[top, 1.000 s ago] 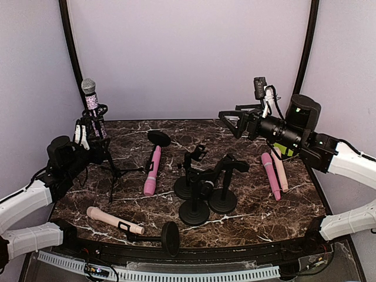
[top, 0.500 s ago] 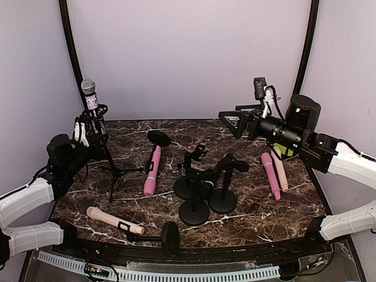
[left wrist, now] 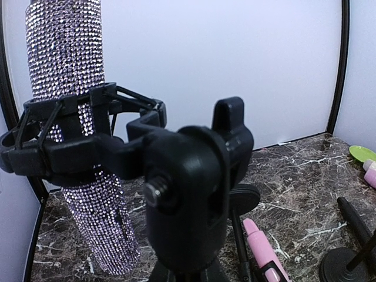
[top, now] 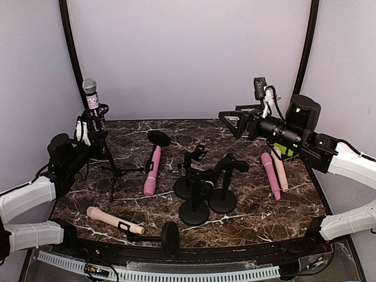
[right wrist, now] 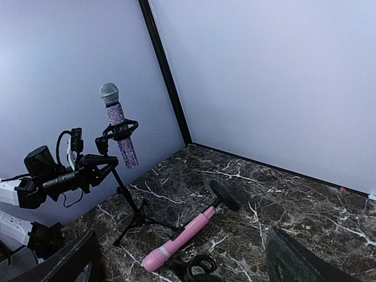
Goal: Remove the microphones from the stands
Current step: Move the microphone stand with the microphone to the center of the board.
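Left end effector (right wrist: pixel 107 165) pinches the stand (right wrist: pixel 130 202) below the microphone (right wrist: pixel 120 132), the right end effector (top: pixel 230 124) hangs spread; a slipping pinch could topple both.

No text, label, brand, number or sign can be read in any view, whether on the glittering microphone (left wrist: pixel 64 53), its black stand (left wrist: pixel 194 194) or the marble table (top: pixel 264 217).
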Tool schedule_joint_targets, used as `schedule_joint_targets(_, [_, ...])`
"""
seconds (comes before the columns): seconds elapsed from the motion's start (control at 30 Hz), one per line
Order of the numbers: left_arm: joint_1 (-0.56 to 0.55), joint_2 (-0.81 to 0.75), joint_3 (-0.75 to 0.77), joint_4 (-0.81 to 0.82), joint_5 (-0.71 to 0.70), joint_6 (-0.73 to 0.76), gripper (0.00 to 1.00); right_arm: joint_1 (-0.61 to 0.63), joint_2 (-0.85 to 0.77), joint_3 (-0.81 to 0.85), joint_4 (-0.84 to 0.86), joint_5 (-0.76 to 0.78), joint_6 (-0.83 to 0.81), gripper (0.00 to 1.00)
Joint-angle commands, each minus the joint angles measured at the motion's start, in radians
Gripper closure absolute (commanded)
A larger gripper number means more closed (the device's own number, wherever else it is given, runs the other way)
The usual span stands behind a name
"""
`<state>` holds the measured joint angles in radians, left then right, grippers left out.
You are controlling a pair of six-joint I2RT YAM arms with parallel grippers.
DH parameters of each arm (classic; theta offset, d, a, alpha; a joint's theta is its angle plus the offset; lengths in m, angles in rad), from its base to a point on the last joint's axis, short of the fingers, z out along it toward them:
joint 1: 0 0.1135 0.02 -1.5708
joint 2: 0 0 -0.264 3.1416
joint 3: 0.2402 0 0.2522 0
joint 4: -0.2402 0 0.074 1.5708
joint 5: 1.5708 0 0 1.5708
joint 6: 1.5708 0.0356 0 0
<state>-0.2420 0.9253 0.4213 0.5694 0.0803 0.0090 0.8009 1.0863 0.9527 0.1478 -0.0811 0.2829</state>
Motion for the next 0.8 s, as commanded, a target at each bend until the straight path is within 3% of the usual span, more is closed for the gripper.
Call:
schedule_joint_targets(0.0, [0.006,0.024,-0.006,0.141,0.021,0.053,1.0,0.006,-0.012,-0.007,0.018,0.004,0.003,0.01])
schedule_joint_targets(0.4, [0.002,0.171,0.059,0.437,-0.221,0.045,1.0,0.006,-0.006,-0.021,0.033,0.012,0.013,0.01])
schedule_joint_targets(0.77, [-0.085,0.343,0.169,0.476,-0.366,0.008,1.0,0.006,-0.025,-0.038,0.023,0.031,0.009,0.01])
